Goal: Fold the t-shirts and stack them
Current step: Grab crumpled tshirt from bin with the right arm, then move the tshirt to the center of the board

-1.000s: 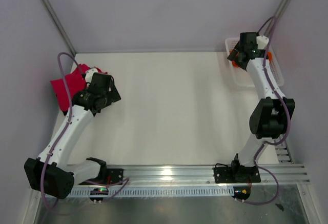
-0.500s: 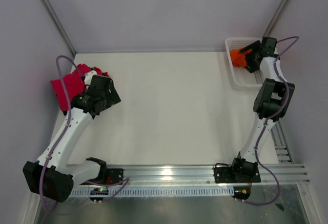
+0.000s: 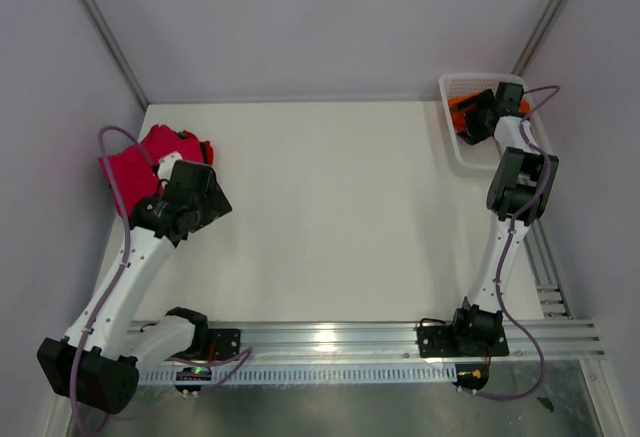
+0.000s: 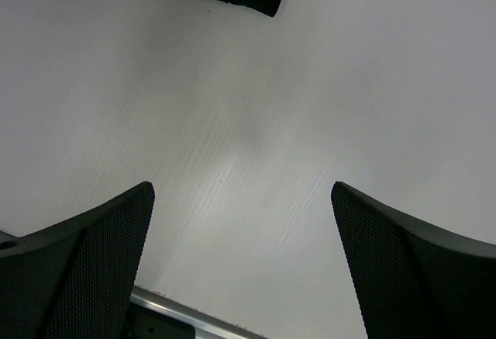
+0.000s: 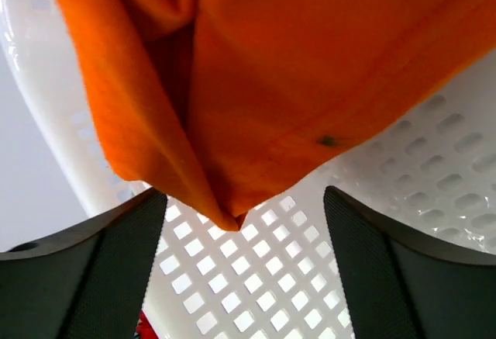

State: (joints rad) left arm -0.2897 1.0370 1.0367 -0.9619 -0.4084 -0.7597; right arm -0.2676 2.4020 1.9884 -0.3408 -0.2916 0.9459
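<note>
The orange shirt (image 5: 310, 67) lies bunched inside the basket (image 5: 232, 292), with a folded corner of it reaching over the white mesh. The right pincer (image 5: 240, 199) is in the basket too, its two fingers spread wide, one on each side of that corner. It is released, with no cloth clamped between them. The basket itself sits at the far right corner of the tabletop (image 3: 340, 207).

The magenta shirt (image 3: 140, 162) lies crumpled well apart from the basket, on the opposite, left side of the tabletop, just beyond the left arm's wrist. The left pincer (image 4: 240, 191) is on that side as well, far from the basket and facing the white tabletop — fingers wide apart, grasping nothing. A black edge shows at the top of the left wrist view; whether it is cloth I cannot tell.
</note>
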